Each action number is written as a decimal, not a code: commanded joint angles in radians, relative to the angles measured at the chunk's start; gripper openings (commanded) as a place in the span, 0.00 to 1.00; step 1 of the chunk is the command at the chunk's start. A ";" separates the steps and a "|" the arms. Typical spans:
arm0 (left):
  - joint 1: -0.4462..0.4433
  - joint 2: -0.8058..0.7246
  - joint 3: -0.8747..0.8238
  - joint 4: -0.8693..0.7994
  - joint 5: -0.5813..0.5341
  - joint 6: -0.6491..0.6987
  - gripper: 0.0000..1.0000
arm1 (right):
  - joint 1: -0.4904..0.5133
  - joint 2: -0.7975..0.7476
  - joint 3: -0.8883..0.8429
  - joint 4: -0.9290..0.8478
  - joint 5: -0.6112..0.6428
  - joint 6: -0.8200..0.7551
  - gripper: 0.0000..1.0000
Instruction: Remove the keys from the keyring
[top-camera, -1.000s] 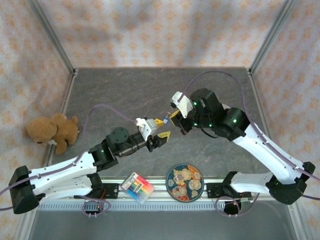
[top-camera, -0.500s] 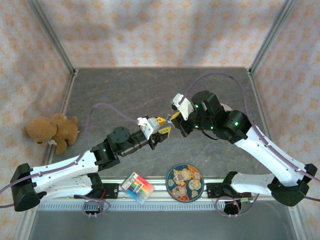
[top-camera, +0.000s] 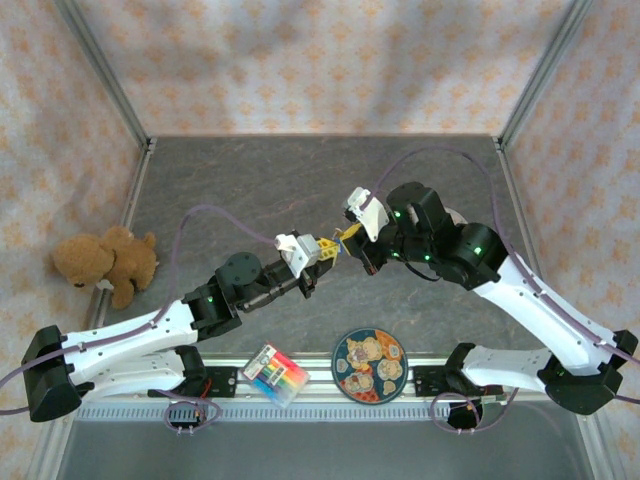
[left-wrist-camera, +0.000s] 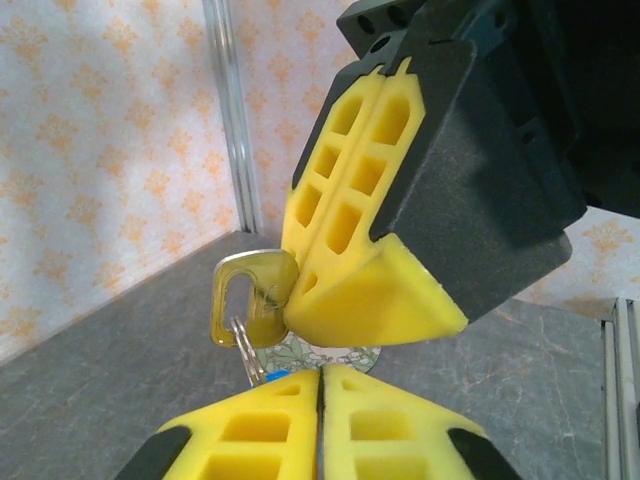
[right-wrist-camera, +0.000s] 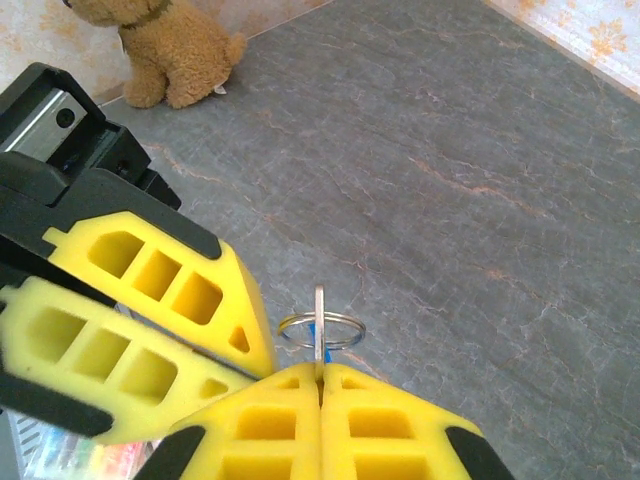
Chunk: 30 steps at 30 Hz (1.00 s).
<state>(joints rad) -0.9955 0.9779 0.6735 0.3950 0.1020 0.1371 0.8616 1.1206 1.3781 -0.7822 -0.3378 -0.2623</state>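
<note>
Top external, grey marbled table (top-camera: 250, 180), floral walls (top-camera: 320, 60)

Teddy bear (top-camera: 105, 262) at left edge, plate (top-camera: 369, 364) at near edge, box (top-camera: 276, 375) just left

White arm links (top-camera: 130, 340), black joints (top-camera: 240, 272), lilac cables (top-camera: 200, 214), green lights (top-camera: 477, 238), yellow cut-out jaws

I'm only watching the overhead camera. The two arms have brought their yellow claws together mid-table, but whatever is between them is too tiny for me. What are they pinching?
Observer: The right gripper is shut on a small silvery key.
Operator: Is the key off its ring yet?
Observer: Not yet. The keyring is a thin wire loop that passes through the hole in the key's head and down to the closing left gripper.
</note>
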 joint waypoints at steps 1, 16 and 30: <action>-0.008 -0.001 0.031 0.042 -0.029 0.016 0.01 | 0.007 -0.027 -0.007 0.029 -0.006 0.012 0.00; -0.008 -0.073 -0.036 0.045 -0.081 0.007 0.16 | 0.008 -0.048 -0.023 0.049 0.016 0.020 0.00; -0.009 -0.029 -0.004 0.052 -0.019 0.018 0.32 | 0.009 -0.054 -0.042 0.060 -0.013 0.028 0.00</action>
<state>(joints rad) -0.9951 0.9382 0.6422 0.4129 0.0597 0.1406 0.8635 1.0924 1.3487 -0.7567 -0.3408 -0.2470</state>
